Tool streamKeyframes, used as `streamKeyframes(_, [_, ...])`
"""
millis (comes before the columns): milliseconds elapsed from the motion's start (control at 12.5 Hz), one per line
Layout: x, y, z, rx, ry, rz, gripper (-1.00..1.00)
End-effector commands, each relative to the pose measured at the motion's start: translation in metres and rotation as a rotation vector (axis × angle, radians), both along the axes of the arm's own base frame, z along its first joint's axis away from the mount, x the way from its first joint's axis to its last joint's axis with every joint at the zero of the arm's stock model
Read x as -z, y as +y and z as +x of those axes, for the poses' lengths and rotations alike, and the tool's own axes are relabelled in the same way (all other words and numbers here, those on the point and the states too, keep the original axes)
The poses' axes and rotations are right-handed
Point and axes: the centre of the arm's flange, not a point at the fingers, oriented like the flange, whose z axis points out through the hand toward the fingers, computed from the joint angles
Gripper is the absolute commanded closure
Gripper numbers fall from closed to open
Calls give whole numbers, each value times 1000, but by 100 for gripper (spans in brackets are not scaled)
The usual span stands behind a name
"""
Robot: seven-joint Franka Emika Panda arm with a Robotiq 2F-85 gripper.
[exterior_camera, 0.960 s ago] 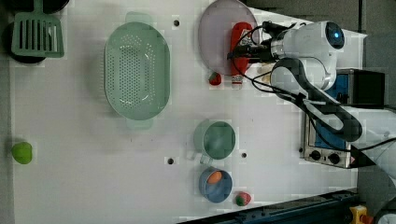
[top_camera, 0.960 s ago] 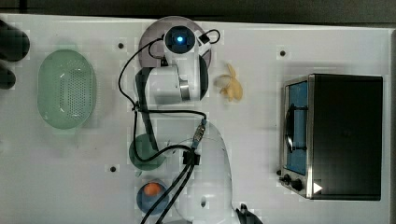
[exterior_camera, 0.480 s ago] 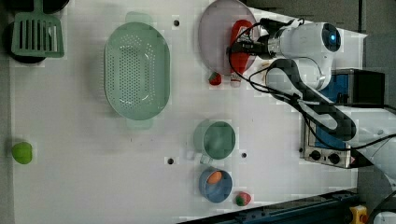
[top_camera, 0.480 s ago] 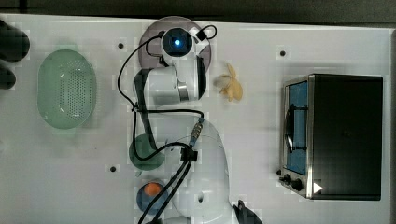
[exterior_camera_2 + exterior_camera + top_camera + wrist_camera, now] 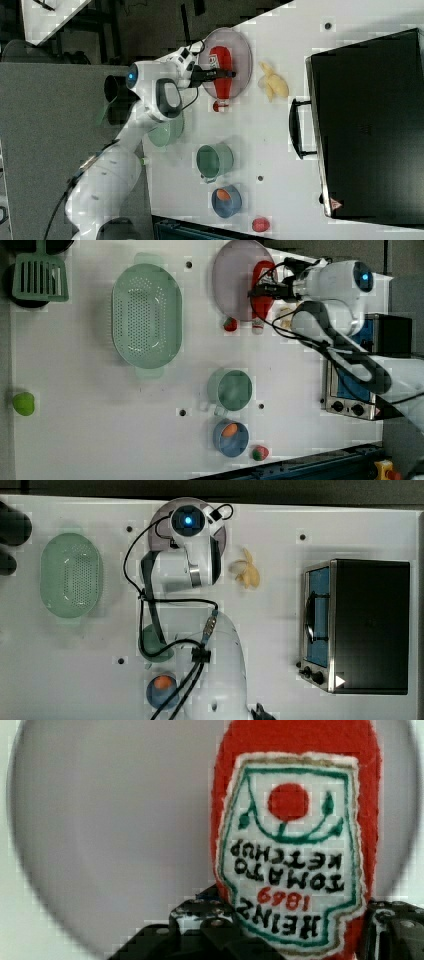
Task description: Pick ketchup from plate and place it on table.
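My gripper (image 5: 295,930) grips the slim red ketchup bottle (image 5: 262,292) – fingers (image 5: 200,920) closed on it, one each side – bottle lying on the round lilac-grey plate (image 5: 232,277), white cap overhanging the white table (image 5: 90,415)

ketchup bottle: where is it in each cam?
Top view: I can't make it out; the arm covers the plate.
Left view: ketchup lies at top centre, on the plate's right edge, white cap just past the rim.
Right view: upper centre, on the plate.
Wrist view: centre-right, label facing the camera.
Shared landmark: the lilac plate.
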Motion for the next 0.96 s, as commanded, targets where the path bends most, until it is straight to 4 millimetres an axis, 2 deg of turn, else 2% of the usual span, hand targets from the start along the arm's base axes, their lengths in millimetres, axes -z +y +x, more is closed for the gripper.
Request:
streamKeyframes(80, [-157, -16, 7, 98, -80, -28, -20])
streamKeyframes(320, [-214, -34, -22, 164, 41, -75, -20])
streamKeyframes(560, [-243, -55, -56, 394, 82, -90, -20])
streamKeyframes(720, [-246, -64, -82, 471, 93, -104, -20])
streamKeyframes(960, [-231, -74, -119, 501, 78, -102, -20])
